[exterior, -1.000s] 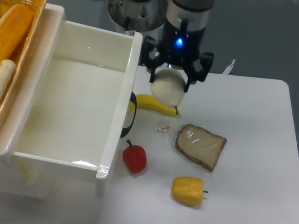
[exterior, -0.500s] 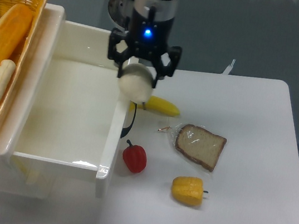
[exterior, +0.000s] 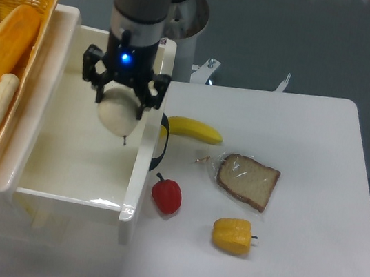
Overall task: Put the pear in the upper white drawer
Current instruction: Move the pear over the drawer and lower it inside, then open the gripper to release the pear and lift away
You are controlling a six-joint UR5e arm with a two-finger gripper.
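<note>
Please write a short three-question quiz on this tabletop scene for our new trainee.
1. True or false: the claw holds the pear over the upper white drawer.
2. Which lies nearest the drawer's dark handle: A banana, B bread slice, C yellow pepper?
3. Fill in: the red pepper rests on the ____.

Key: 1 true; 2 A; 3 table.

End effector (exterior: 122, 97) clamped on pear (exterior: 119, 116) over upper white drawer (exterior: 80, 138); banana (exterior: 194, 129), bread slice (exterior: 248, 181) on counter (exterior: 305, 170).
</note>
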